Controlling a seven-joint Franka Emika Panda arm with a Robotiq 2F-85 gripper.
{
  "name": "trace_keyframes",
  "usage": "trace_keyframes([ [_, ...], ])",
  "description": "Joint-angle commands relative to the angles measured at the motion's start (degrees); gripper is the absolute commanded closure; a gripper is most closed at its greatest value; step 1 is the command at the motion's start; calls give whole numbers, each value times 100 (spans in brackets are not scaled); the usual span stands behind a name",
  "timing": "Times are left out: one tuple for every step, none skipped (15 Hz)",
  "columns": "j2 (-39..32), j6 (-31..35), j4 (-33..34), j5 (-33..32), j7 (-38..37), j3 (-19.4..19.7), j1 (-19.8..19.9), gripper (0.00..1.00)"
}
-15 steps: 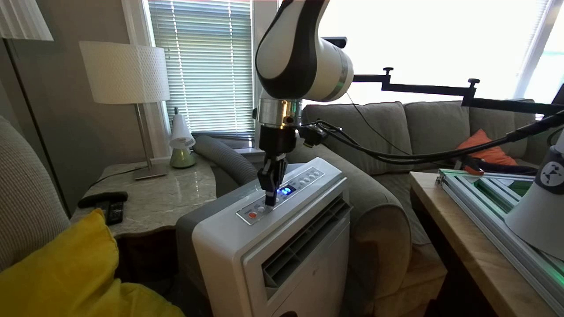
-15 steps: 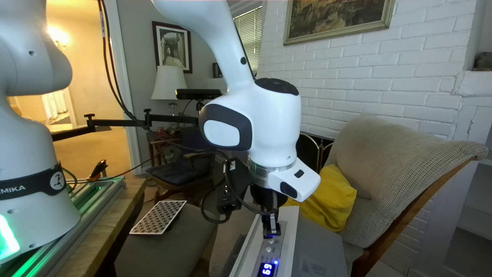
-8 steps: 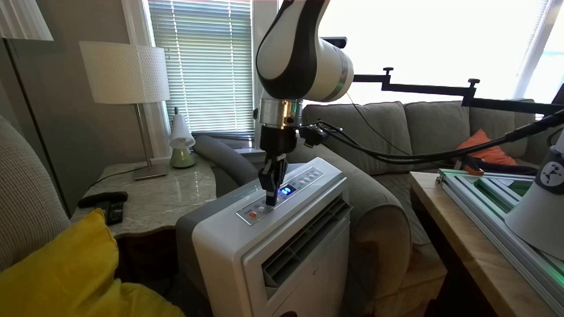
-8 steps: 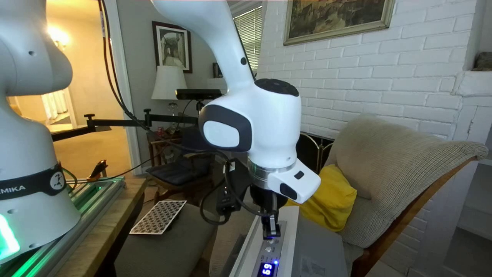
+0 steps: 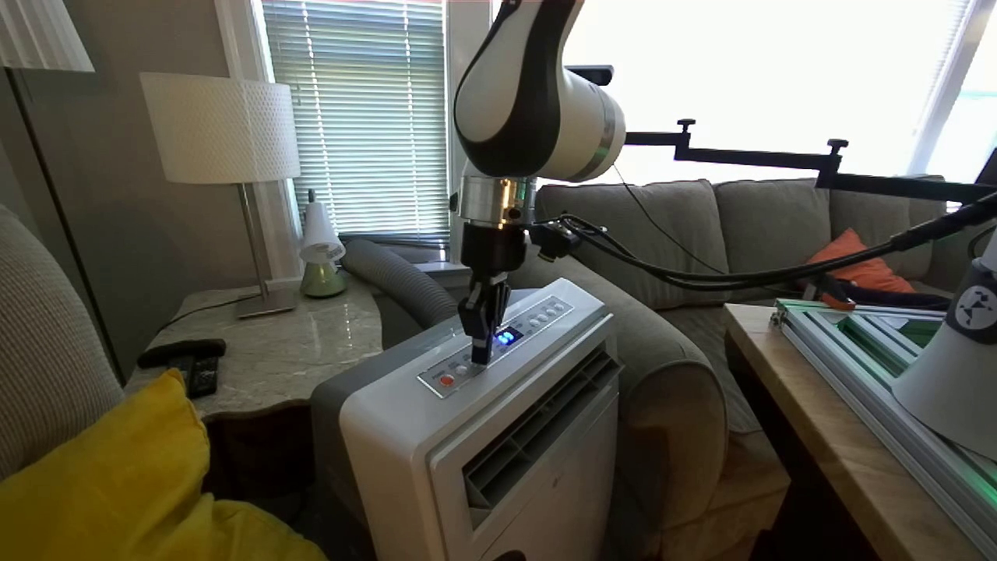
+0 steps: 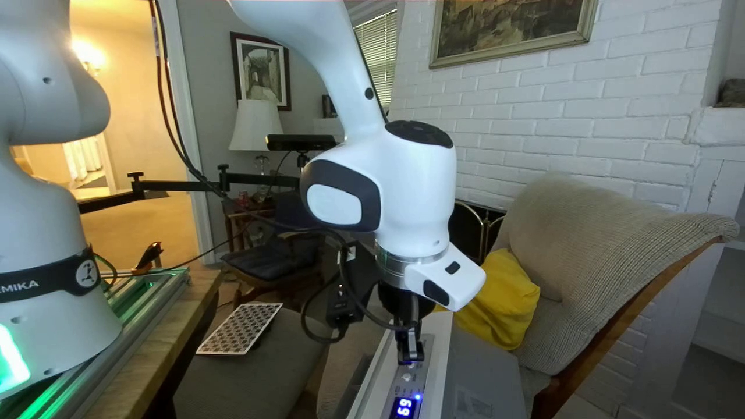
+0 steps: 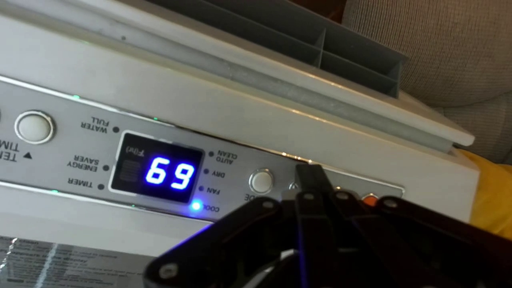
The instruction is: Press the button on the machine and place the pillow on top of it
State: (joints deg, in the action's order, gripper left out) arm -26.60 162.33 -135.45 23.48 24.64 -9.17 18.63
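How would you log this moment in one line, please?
claw: shut, at control panel; press: unconfirmed; machine: display lit; pillow: on armchair

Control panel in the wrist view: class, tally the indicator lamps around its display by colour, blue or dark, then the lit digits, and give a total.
Blue indicator lamp: 1
Dark indicator lamps: 6
Lit digits: 2
Total counted on the machine: 9
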Motion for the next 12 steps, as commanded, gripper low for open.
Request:
trace_keyframes([
  [-129,-27,130,-93,-36,-115,146,100],
  [-131,-25,133,-89,-32,-123,150,100],
  [-135,-15,136,-83,-26,-132,153,100],
  [-136,-8,138,-78,-20,-142,159,100],
  [-140,-5,143,-68,-8,-158,169,100],
  [-143,-9,146,-72,-11,-163,168,100],
  [-145,-13,147,-74,-14,-169,167,100],
  [-149,-14,150,-72,-11,-181,173,100],
  [-154,-16,152,-71,-15,-187,174,100],
  [-159,-19,155,-71,-17,-193,178,100],
  [-167,-17,159,-72,-19,-198,181,100],
  [-172,-17,164,-73,-22,-200,183,100],
])
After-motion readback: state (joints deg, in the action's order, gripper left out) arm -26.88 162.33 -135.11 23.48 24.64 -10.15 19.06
